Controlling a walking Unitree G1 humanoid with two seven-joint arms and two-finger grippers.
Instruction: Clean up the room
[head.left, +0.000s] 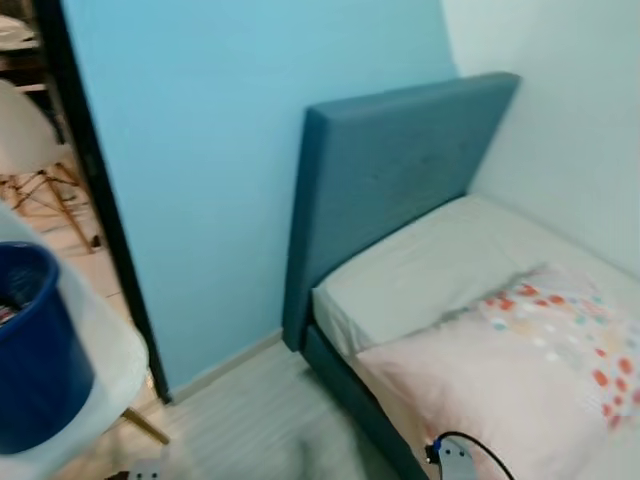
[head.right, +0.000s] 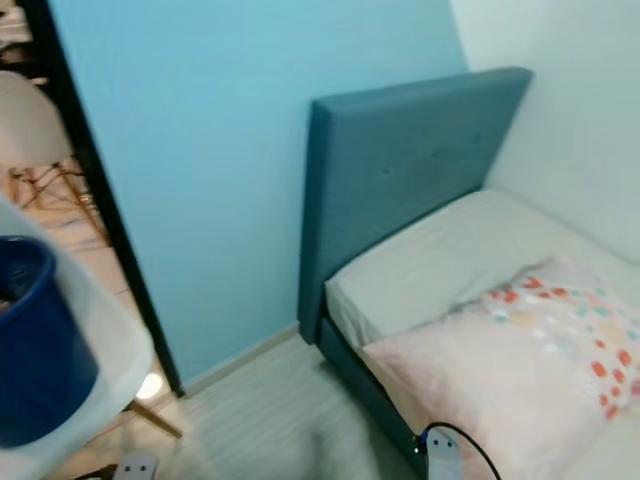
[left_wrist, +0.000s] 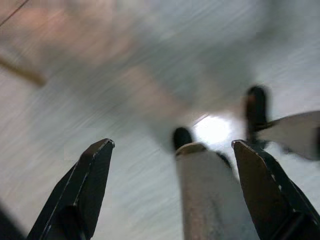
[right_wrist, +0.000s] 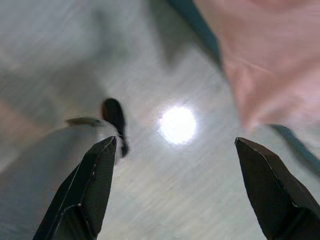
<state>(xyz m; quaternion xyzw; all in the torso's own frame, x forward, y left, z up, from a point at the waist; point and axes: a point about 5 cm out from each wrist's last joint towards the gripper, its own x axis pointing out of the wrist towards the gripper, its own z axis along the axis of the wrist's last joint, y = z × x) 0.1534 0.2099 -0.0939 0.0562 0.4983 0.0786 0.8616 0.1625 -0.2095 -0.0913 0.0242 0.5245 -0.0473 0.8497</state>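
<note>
Nearest the robot, both arms hang low over the pale wood-look floor (head.left: 260, 420), which fits walking rather than reaching. The left gripper (left_wrist: 172, 190) has its fingers (left_wrist: 90, 185) spread wide with nothing between them; beyond it lies blurred flooring and a part of the robot's own body. The right gripper (right_wrist: 177, 190) is likewise wide open and empty, aimed at the floor with the edge of the pink bedding showing beside it. To the robot's left stands a blue bin (head.left: 35, 350) on a white seat or small worktop (head.left: 105, 370) with a wooden leg, probably kept there as the place for rubbish, though its contents are too small to make out. To the right is the bed (head.left: 420, 270), with a pink spotted pillow (head.left: 540, 370) lying loose on the mattress, which looks like the thing most in need of tidying here. Farther on, the teal headboard (head.left: 390, 180) backs onto the light blue wall (head.left: 230, 150), and through the doorway on the left a white chair (head.left: 30, 140) stands in the next room.
</note>
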